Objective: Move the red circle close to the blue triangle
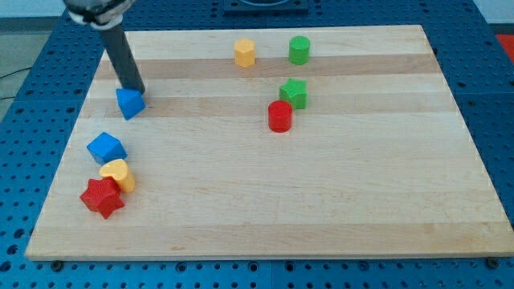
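The red circle (279,116) stands near the board's middle, touching the lower left of a green star-shaped block (294,93). The blue triangle (129,103) lies at the view's upper left. My tip (138,90) rests just above and to the right of the blue triangle, touching or almost touching it. The rod rises from there towards the view's top left. The red circle is far to the right of the tip.
A yellow hexagon (244,53) and a green cylinder (299,50) stand near the top edge. A blue cube (106,148), a yellow block (118,175) and a red star (102,197) cluster at the lower left. The wooden board (337,201) lies on a blue pegboard.
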